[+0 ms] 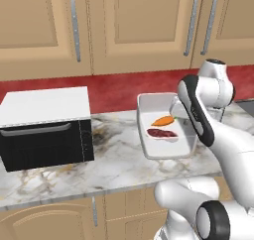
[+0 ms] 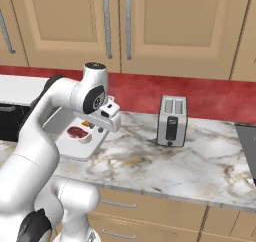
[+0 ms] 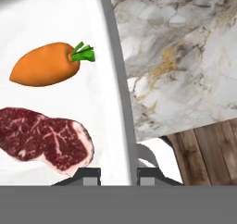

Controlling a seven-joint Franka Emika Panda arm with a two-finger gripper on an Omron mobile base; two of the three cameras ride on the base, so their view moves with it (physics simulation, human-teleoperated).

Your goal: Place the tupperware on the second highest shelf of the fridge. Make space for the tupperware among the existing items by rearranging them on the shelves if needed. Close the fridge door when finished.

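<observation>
From the left base view, I see the tupperware (image 1: 166, 135) lying flat on the marble counter (image 1: 109, 164), between the black oven (image 1: 47, 130) and my arm. The carrot (image 1: 163, 120) and steak (image 1: 161, 133) sit in its middle, so I judge it needs to stay level when lifted. My arm reaches down over the container's right long wall, which hides the gripper from here.

In the right base view, the hand hangs low over the right edge of the tupperware (image 2: 75, 146), wrist pointing down. The toaster (image 2: 172, 121) stands well apart on the right, clear of any lift path.

The hand view settles the grip: the gripper (image 3: 118, 176) has 1 fingertip on either side of the tupperware's (image 3: 55, 24) thin side wall, clenched on that rim. I read this as an edge pinch chosen because the container is too wide to span. The carrot (image 3: 45, 71) and steak (image 3: 44, 140) lie just inside the wall. No fridge is visible, so the carry has yet to begin.
</observation>
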